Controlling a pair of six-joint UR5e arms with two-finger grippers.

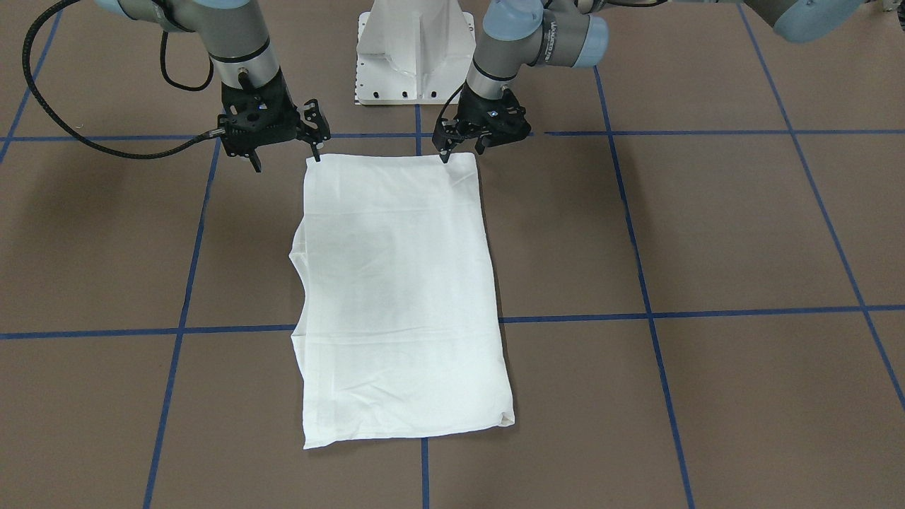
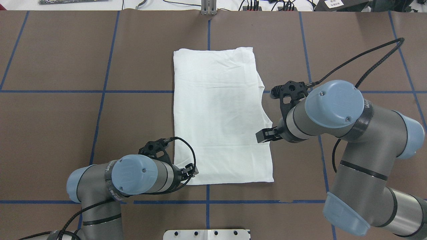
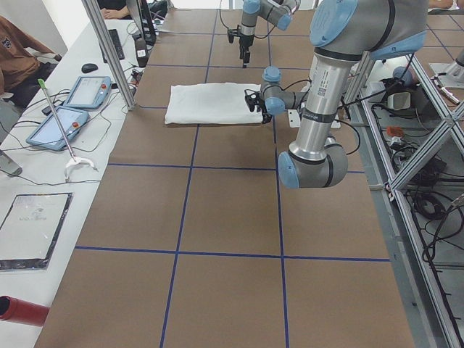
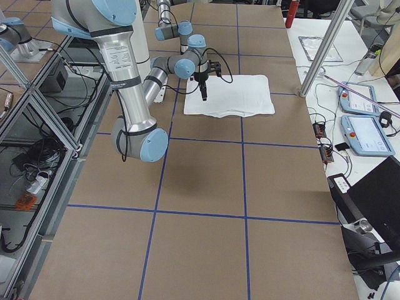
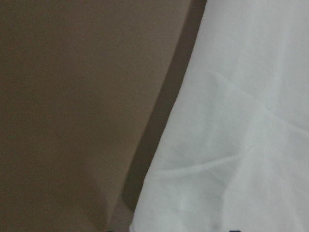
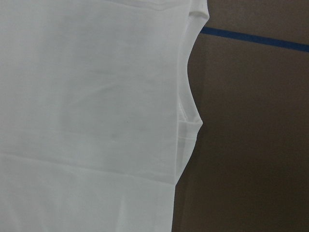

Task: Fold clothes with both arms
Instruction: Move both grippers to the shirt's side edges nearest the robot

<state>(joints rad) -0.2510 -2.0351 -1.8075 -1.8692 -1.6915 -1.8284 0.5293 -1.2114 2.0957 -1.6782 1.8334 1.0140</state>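
Lying flat, the white T-shirt (image 1: 399,297) forms a lightly creased folded rectangle.

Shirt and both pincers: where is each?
Shirt (image 1: 396,283): front-facing view, middle of the cloth.
Left pincer (image 1: 463,152): front-facing view, between its fingertips.
Right pincer (image 1: 286,162): front-facing view, between its fingertips.

A brown table top (image 2: 50,140) crossed by blue tape lines (image 2: 50,90) fills the scene. Along one side runs a white bench (image 3: 29,167) carrying two tablet-like pendants (image 3: 88,92), cables and a red cylinder (image 3: 18,308). Aluminium frame posts (image 3: 109,51) rise at its edge, and a seated person (image 3: 18,54) shows at a corner.
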